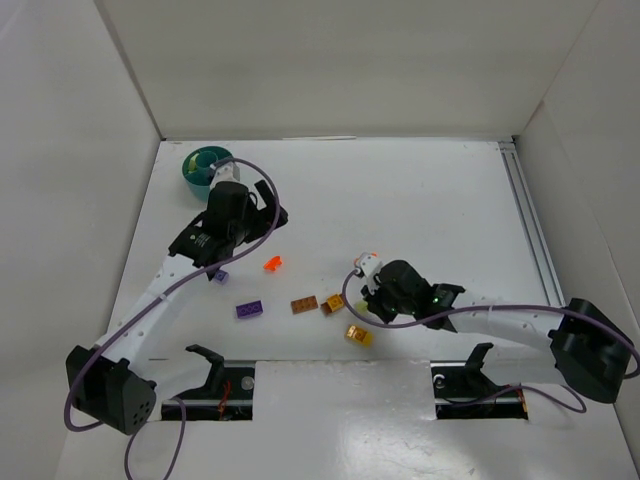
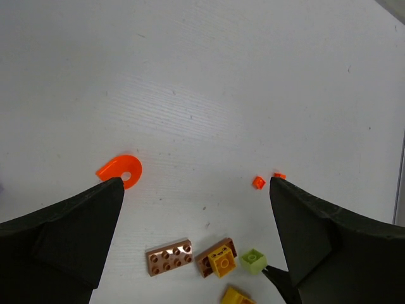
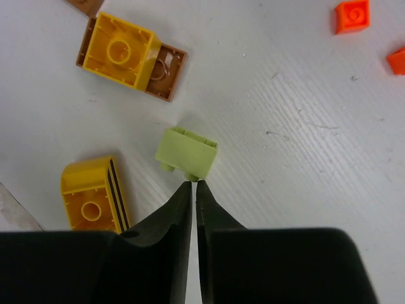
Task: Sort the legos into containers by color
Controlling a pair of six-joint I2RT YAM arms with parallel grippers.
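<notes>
White table (image 1: pixel 420 200) inside white walls: the right gripper (image 3: pixel 193 185) is just starting to open its jaws, tips touching the pale green brick (image 3: pixel 187 152); the left gripper (image 2: pixel 195 182) is hanging wide open, empty, near the teal tub (image 1: pixel 200 165).

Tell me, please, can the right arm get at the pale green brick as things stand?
Probably: the right claw is barely open, its tips at the near edge of the pale green brick, not around it. Nothing lies between them; it would need to open wider.
</notes>
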